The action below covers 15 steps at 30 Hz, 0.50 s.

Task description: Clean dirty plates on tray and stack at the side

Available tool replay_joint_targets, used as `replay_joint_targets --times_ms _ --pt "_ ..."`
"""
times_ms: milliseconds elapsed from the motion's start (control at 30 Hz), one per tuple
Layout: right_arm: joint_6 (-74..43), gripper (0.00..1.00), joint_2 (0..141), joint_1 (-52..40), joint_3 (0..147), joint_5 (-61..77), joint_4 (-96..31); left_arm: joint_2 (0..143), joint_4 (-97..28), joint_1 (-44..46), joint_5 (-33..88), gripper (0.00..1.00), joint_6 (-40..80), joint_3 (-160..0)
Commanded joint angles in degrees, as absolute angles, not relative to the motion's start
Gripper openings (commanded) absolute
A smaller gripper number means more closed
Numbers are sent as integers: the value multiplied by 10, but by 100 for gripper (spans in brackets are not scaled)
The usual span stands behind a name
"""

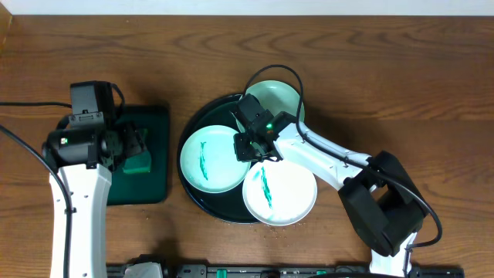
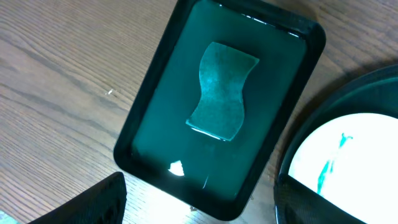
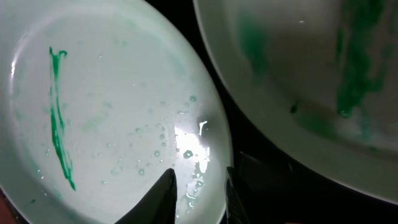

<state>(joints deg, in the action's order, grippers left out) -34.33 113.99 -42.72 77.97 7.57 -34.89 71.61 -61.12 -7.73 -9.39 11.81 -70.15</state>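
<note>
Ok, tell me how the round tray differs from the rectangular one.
The round tray is black and larger; the rectangular tray is dark green and smaller. The round tray carries three smeared plates; the rectangular tray holds one green sponge. Both are dark with raised rims.

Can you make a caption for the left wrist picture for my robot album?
A green sponge lies in its rectangular green tray, beside a streaky plate on the round black tray.
</note>
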Motion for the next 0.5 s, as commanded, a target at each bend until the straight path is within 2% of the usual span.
replay_joint_targets --times_ms 0,200,467 --pt "-353 23 1147 -428 788 56 -352 723 -613 -80 -102 77 124 -705" --pt "-353 18 1147 -426 809 60 -382 727 -612 -80 -102 77 124 -705" --pt "-363 20 1156 -426 808 46 -392 728 -610 -80 -102 76 123 -705"
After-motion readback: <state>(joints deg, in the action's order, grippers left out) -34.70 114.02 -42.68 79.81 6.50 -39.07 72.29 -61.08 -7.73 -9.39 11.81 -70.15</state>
